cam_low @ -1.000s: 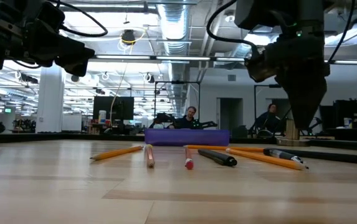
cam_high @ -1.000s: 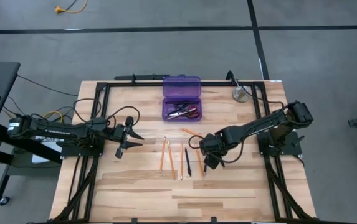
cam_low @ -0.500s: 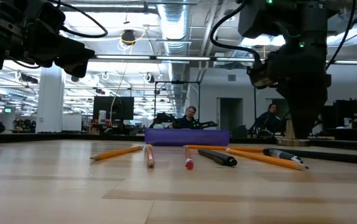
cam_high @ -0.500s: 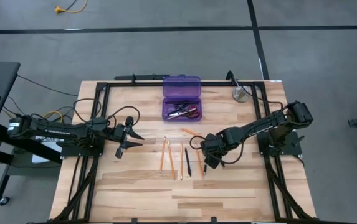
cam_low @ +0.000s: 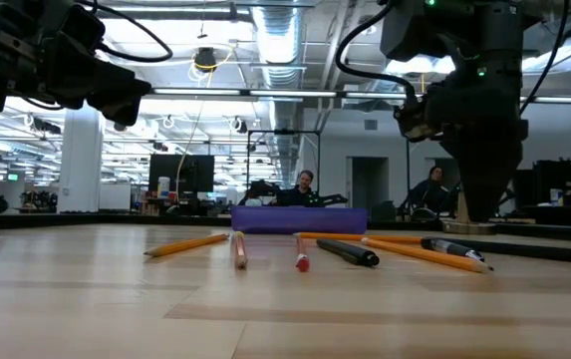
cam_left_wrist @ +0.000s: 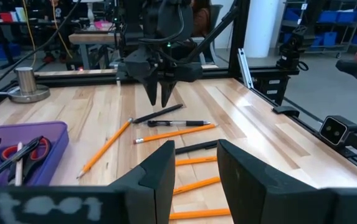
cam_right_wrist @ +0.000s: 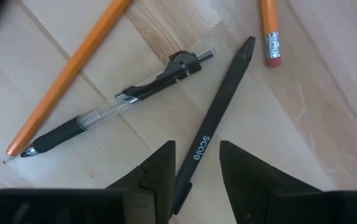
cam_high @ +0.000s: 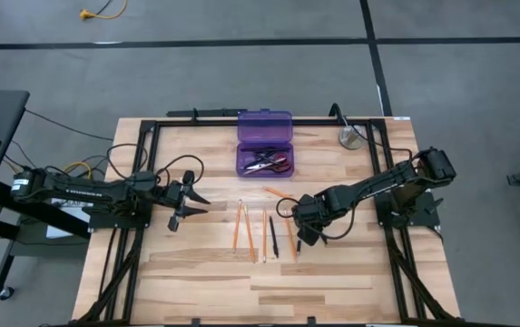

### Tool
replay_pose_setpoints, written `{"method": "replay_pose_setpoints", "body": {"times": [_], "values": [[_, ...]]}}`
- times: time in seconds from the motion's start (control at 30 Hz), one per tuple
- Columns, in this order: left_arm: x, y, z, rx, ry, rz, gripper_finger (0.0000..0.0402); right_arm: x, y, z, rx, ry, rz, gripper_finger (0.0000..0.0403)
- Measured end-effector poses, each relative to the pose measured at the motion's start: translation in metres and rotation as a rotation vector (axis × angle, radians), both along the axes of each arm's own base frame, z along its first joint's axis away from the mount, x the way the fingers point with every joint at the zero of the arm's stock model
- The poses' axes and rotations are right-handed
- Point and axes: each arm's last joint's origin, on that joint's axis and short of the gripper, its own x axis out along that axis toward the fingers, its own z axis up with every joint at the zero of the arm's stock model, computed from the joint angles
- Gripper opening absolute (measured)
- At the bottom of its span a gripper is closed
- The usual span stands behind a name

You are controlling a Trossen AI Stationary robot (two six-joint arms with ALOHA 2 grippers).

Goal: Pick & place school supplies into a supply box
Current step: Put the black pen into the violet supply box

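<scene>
The purple supply box [cam_high: 264,122] lies open near the table's far edge, with red-handled scissors [cam_high: 279,164] and pens inside. Orange pencils [cam_high: 238,226] and dark pens [cam_high: 273,238] lie flat in a row on the wood at mid-table. My right gripper [cam_right_wrist: 197,149] hangs open just above the right end of that row. Its fingers stand on either side of one end of a black pen [cam_right_wrist: 210,130] without touching it. Beside that pen lie a clear pen with a black grip [cam_right_wrist: 113,109] and an orange pencil [cam_right_wrist: 72,65]. My left gripper [cam_high: 188,203] waits open over the table's left side.
A round silver metal disc [cam_high: 349,137] sits by the far right corner. A black frame [cam_high: 196,119] runs along the table's far edge and sides. Bare wood lies in front of the row, toward the near edge. People sit in the room behind the table.
My right gripper has come down a little toward the pens and then held still. The pens and pencils have not moved.
</scene>
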Motion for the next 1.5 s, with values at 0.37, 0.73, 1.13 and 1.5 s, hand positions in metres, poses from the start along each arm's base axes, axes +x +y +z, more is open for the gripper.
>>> {"method": "replay_pose_setpoints", "body": {"times": [0.37,0.73,1.13,1.5], "values": [[0.000,0.000,-0.001,-0.001,0.013,0.000,0.0110,0.000,-0.001,0.000,-0.020,-0.005,-0.002,0.0118],[0.000,0.000,-0.001,-0.001,0.012,0.000,0.0110,0.005,0.001,-0.022,-0.036,0.067,0.007,0.0118],[0.000,0.000,-0.001,-0.013,0.015,0.001,0.0110,0.008,0.001,-0.040,-0.053,0.129,0.043,0.0118],[0.000,0.000,-0.001,-0.012,0.014,0.015,0.0110,0.008,0.001,-0.032,-0.055,0.088,0.042,0.0118]]}}
